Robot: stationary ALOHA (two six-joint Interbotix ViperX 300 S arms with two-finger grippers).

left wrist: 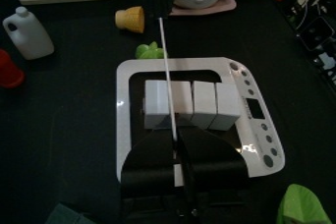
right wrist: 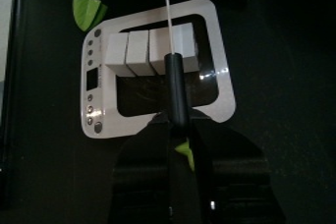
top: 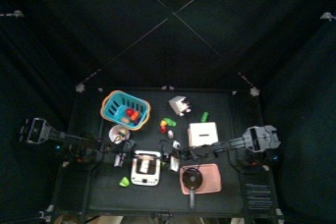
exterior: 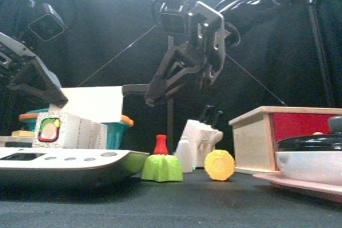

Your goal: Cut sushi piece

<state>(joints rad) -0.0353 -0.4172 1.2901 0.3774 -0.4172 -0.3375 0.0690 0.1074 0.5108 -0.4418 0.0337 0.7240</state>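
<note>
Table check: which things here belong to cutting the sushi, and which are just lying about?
For the job: knife, sushi pieces, white tray under them.

Lying about: teal basket, white bottle, pan, yellow piece, wooden box.

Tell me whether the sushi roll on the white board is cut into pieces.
Cut: the sushi roll lies on the white board as separate white blocks with visible gaps.
</note>
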